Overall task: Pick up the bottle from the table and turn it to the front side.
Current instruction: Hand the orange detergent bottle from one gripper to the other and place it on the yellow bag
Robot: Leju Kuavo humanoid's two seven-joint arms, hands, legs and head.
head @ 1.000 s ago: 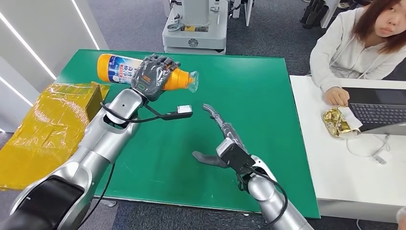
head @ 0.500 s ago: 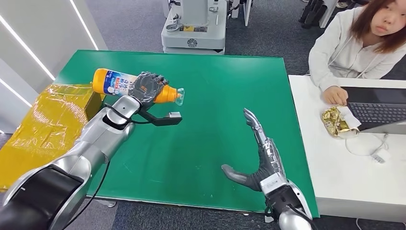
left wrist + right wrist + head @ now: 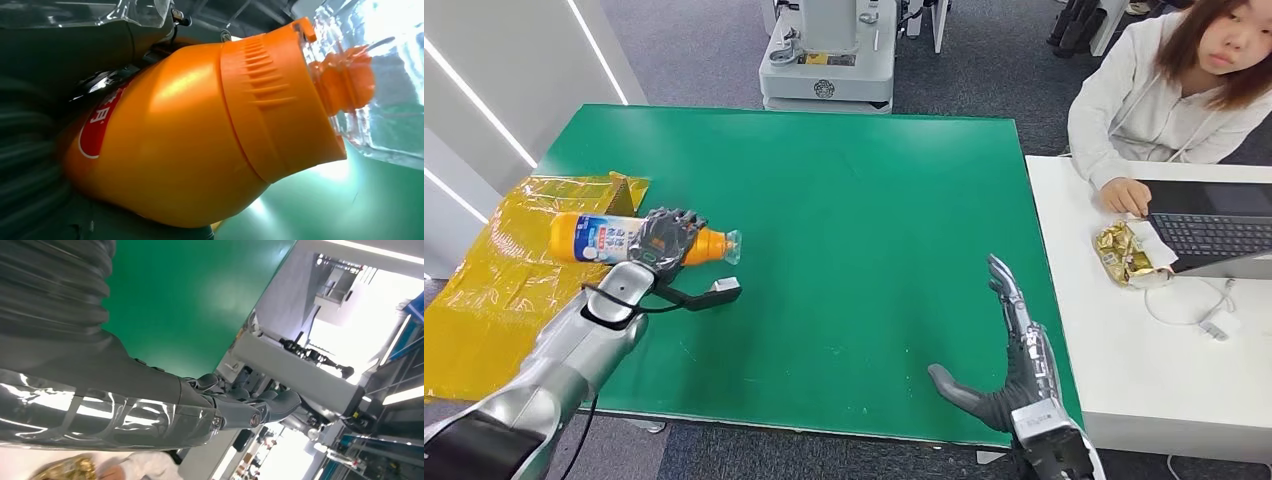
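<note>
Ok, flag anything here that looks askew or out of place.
The orange bottle lies on its side in the left robot hand, held at the green table's left edge, its base out over the yellow wrapped box. Its clear cap is on; nothing is spilled. The right robot hand is open, holding nothing.

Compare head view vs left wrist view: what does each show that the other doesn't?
Head view alone: the whole green table, the yellow plastic-wrapped box at its left edge, the open right hand, a person in a white top at a white desk with a laptop, and the bottle's blue-and-white label.

Left wrist view alone: the ribbed orange collar and the nozzle under the clear cap, close up.

Both: the orange plastic bottle lying sideways in the left hand, over green tabletop.
</note>
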